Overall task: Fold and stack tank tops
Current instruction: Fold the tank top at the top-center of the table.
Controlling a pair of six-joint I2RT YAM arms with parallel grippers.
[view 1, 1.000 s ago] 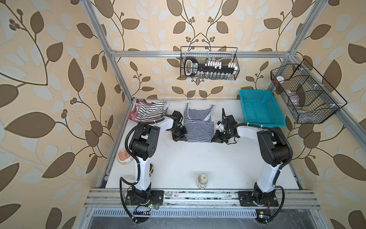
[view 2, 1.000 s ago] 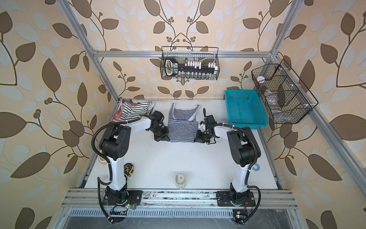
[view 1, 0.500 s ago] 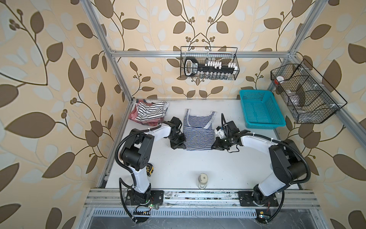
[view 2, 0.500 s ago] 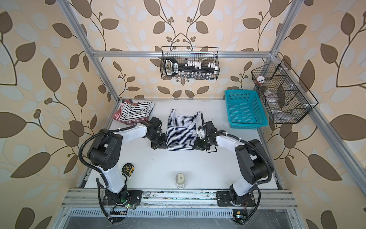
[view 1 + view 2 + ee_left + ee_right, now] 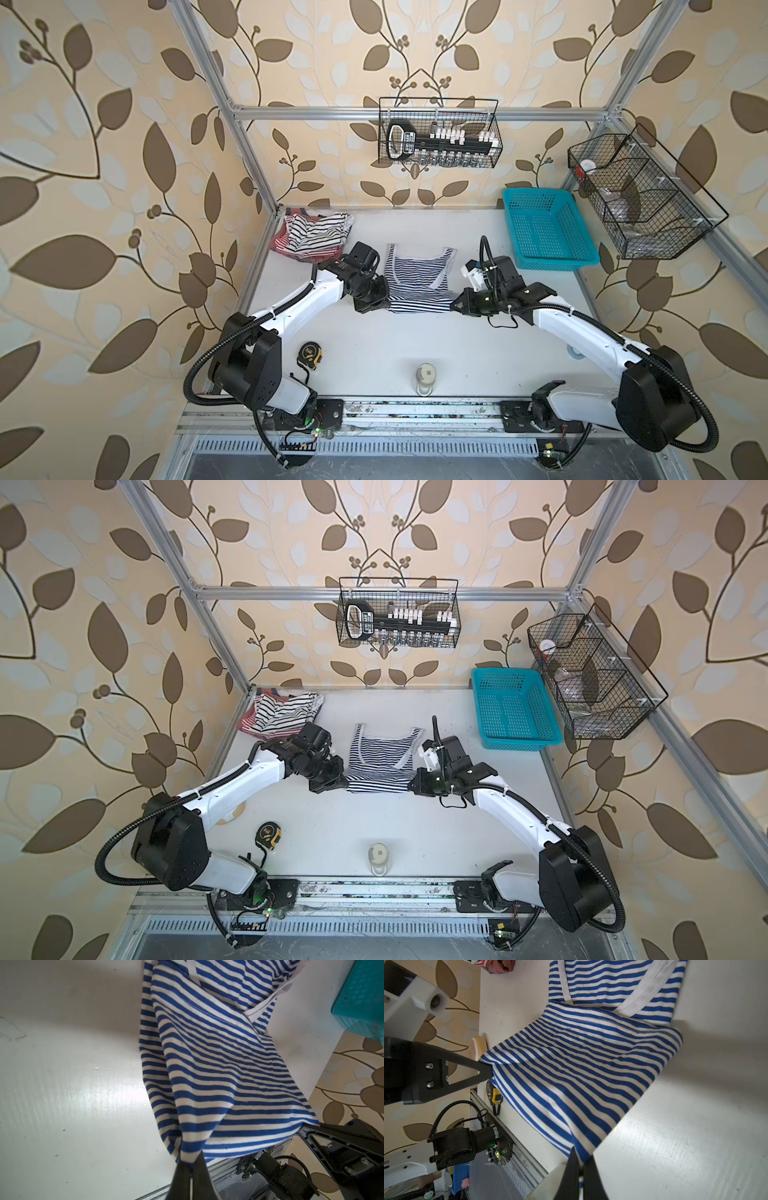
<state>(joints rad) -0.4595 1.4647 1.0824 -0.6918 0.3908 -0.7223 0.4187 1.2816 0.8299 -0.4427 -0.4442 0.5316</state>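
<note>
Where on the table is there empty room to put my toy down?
Biggest bare patch: table between the navy-striped tank top and the tape measure and small white object at the front. Another strip: behind that top, between the clothes pile and blue basket. Crowded: the middle, where left hand and right hand pinch the top.

The white surface (image 5: 374, 345) is enclosed by walls (image 5: 104, 166) papered in cream with brown leaves. An aluminium frame (image 5: 311, 112) is set around it; a black wire rack (image 5: 439, 132) is hung from the back rail, a second rack (image 5: 648, 199) from the side. Soft glare is seen on the surface.
</note>
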